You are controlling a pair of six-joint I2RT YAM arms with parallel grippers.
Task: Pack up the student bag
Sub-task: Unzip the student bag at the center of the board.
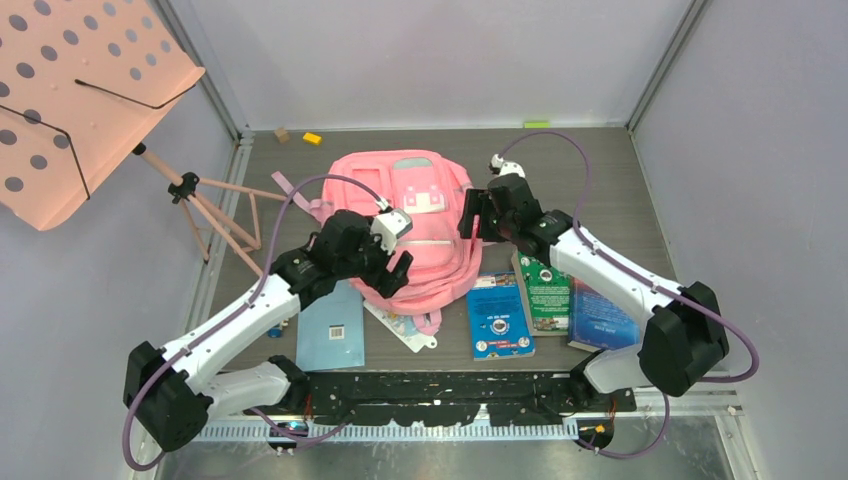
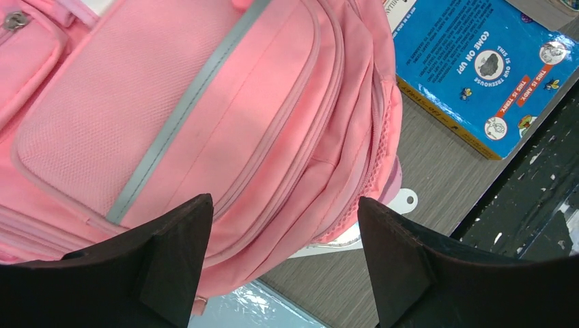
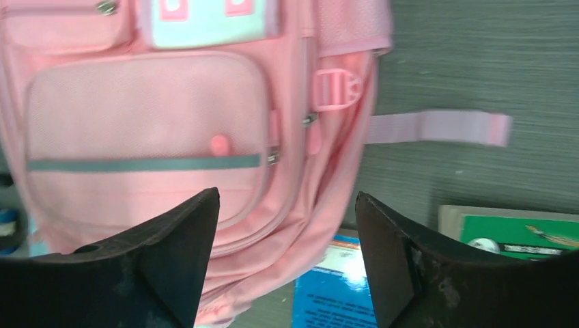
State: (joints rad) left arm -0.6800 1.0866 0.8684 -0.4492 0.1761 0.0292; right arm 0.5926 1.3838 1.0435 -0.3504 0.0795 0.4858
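Where the left gripper [image 2: 283, 202] hangs over the near corner of the student bag [image 1: 440, 250], its two dark fingers [image 2: 179, 254] stand wide apart with nothing between them; contact with the fabric cannot be confirmed. The right gripper [image 3: 287, 195] is likewise spread open and empty, poised above the bag's right edge beside a pink buckle [image 3: 336, 89] and a loose strap [image 3: 437, 128]. The bag lies flat, front pockets up, at the middle of the grey wood-grain table [image 1: 620, 200], its grey reflective strip [image 2: 179, 117] and white patch [image 3: 205, 20] facing upward. To its right lie three books side by side: a blue book [image 1: 500, 316] touching the bag's edge, a green book [image 1: 544, 292], and a dark blue book [image 1: 600, 318] partly under the right arm. A pale blue booklet [image 1: 332, 326] lies near the left arm, and a white card [image 1: 405, 326] protrudes from under the bag. A yellow block [image 1: 313, 138] and a brown block [image 1: 282, 134] sit at the far edge. A salmon-pink perforated music stand [image 1: 80, 90] occupies the left. Plain grey walls enclose the table.
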